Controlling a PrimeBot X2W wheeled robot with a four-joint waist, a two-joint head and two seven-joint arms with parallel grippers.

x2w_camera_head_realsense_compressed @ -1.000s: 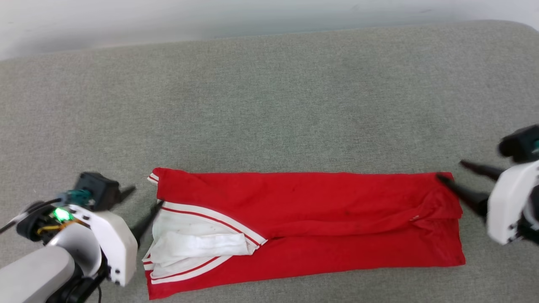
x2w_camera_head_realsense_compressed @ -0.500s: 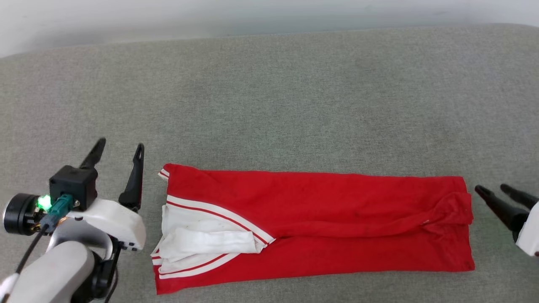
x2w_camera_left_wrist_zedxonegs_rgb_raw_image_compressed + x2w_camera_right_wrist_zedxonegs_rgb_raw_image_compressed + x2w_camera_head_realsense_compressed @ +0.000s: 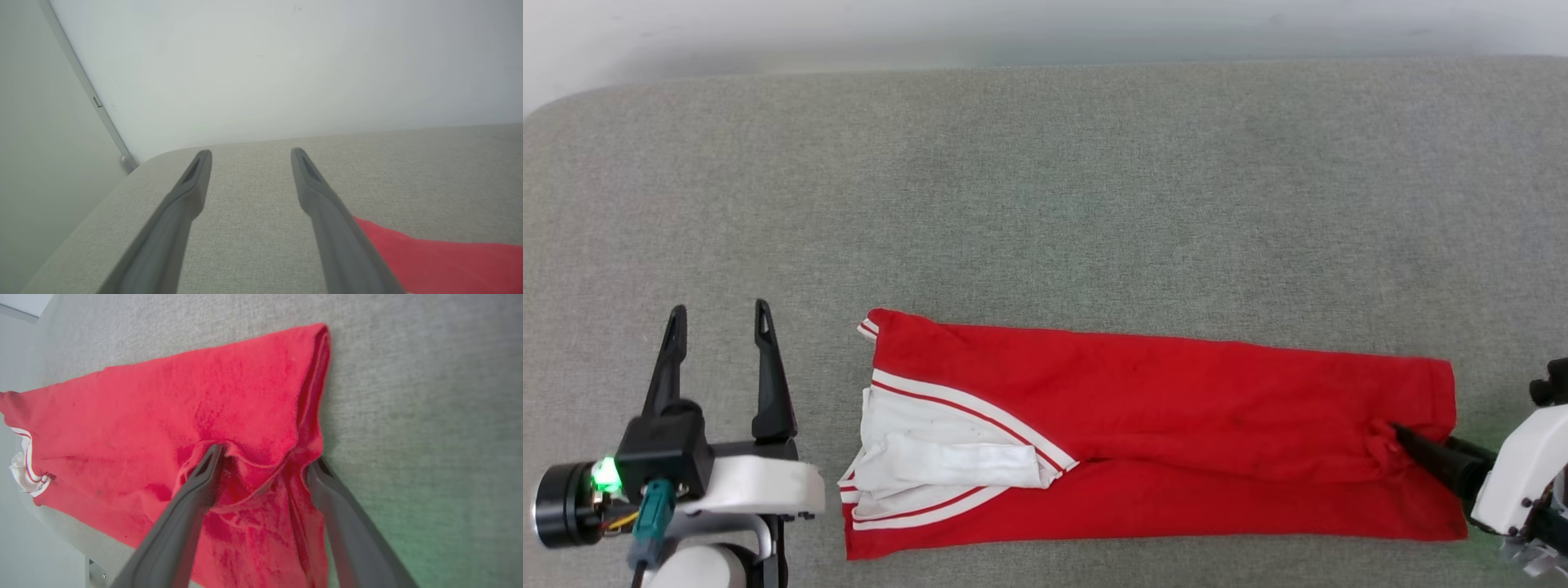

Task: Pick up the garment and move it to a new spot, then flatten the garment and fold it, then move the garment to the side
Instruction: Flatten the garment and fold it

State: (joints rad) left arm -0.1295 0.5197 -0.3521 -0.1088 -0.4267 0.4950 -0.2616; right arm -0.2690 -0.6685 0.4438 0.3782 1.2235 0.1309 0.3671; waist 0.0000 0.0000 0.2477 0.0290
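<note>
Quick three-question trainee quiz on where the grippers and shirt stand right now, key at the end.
1. True or false: the left gripper touches the garment.
2. The white sleeve lies at which end of the garment? A) the robot's left B) the robot's right C) both
3. Fill in: the right gripper has its fingers ____ around a bunched red fold.
Key: 1 false; 2 A; 3 open.

Soft, bright, even light falls on the garment (image 3: 1176,408), which casts only a thin shadow along its edges onto the grey surface (image 3: 1045,204). A faint green tint colours the surface just right of the garment. In both wrist views the dark fingers (image 3: 175,228) blur towards the lens. Close up, the garment's red looks grainy and oversaturated, and the wall (image 3: 261,61) beyond it is washed pale.
</note>
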